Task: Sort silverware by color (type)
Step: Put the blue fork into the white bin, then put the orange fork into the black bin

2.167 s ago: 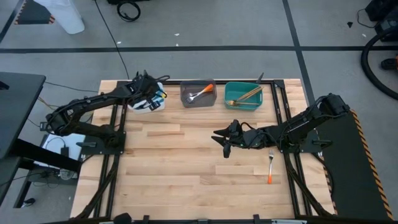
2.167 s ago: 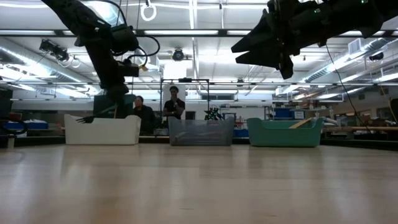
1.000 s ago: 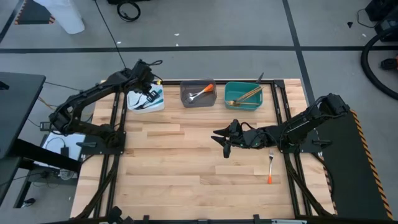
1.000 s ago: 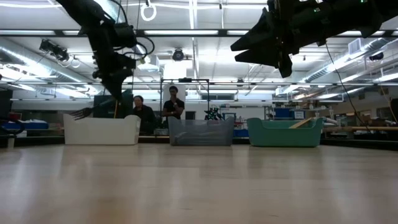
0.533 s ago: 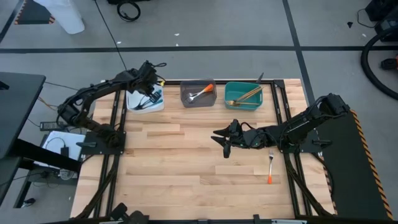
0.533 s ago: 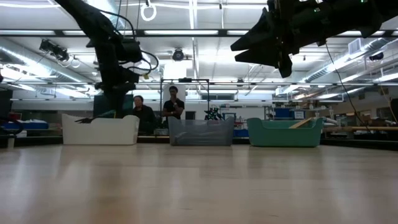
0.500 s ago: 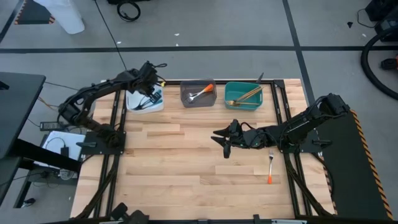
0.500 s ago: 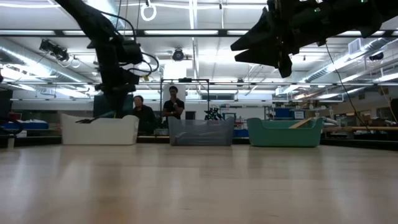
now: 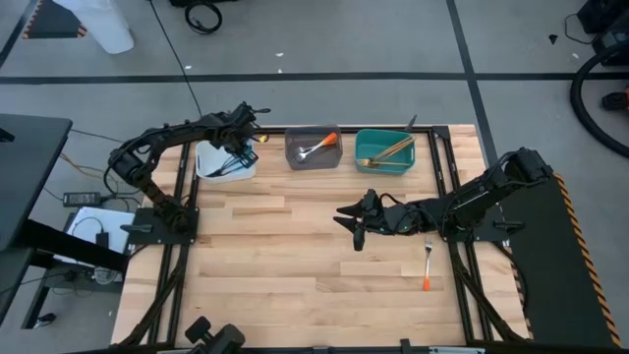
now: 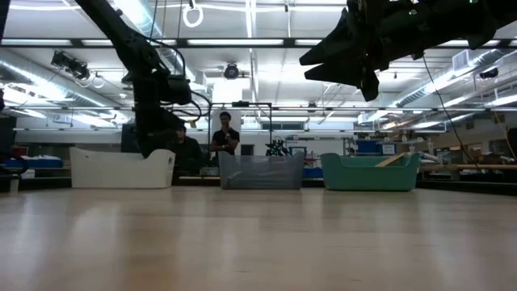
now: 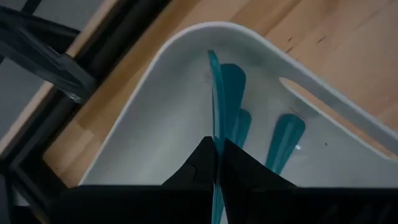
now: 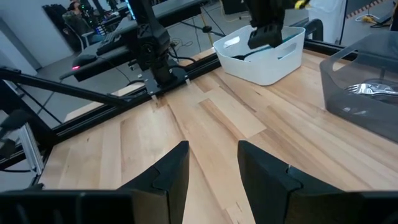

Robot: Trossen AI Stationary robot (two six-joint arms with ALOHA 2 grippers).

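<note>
The silverware is spread over three bins and the table. My left gripper (image 9: 237,147) reaches down into the white bin (image 9: 208,167) at the far left, shut on a blue-handled utensil (image 11: 214,93). Three more blue handles (image 11: 285,138) lie on the floor of that bin. Silverware with orange handles lies in the grey bin (image 9: 314,149), and gold pieces in the teal bin (image 9: 384,150). An orange-handled fork (image 9: 428,264) lies flat on the table at the right. My right gripper (image 9: 354,224) hangs open over the table's middle, nothing between its fingers (image 12: 169,167). My left gripper pinches the utensil's thin blue handle (image 11: 215,127) between its two fingers (image 11: 196,171), seen edge-on. The fingers come steeply from above, slanting down into the bin. The handle runs on past the fingertips toward the bin's curved wall; whether its end touches the bin I cannot tell.
The three bins stand in a row along the table's far edge. Black frame rails run along both sides of the wooden table (image 9: 295,265). People stand in the room beyond (image 10: 224,133).
My left gripper has gone down into the white bin, still shut on the blue-handled utensil. The utensil's head stuck out above the bin's rim before and is now hidden inside it. The white bin has shifted a little toward the table's left.
</note>
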